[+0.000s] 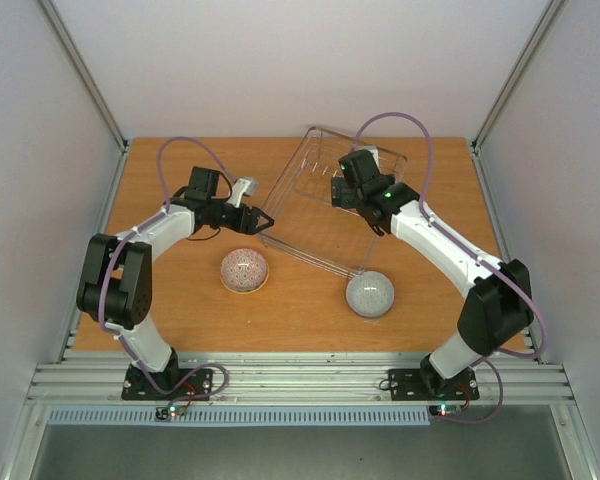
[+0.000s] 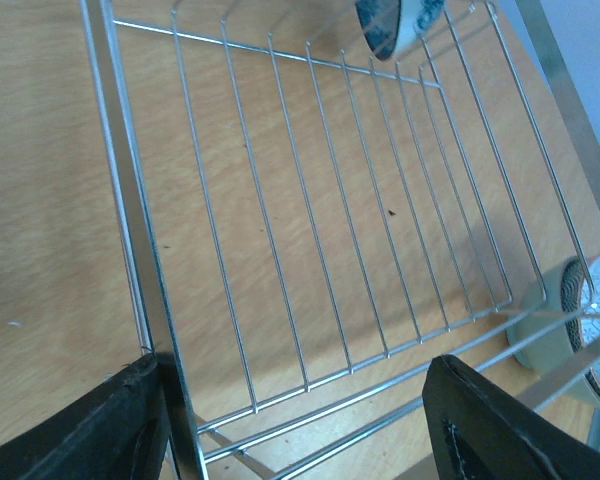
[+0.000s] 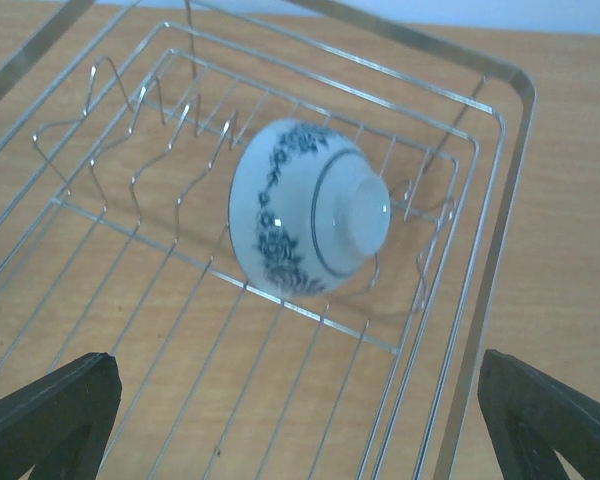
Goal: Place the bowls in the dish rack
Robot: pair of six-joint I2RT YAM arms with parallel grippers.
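lying whole only in right wrist view, blue-and-white bowl point(image 3: 310, 225) in dish rack point(image 3: 410, 38); left hand point(image 2: 298, 365), right hand point(image 3: 298, 365) both apart.

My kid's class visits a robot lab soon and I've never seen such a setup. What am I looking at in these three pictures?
A left arm and a right arm are bolted at the near edge of a wooden table. One picture looks down from above. The other two come from a camera on each wrist, so the dark shapes in their bottom corners are that arm's own fingers. On the table are a wire rack, a pink bowl and a pale bowl. A blue-and-white bowl lies on its side in the rack, against the prongs. The right gripper hovers open over it. The left gripper is open at a rack corner. Neither holds anything.
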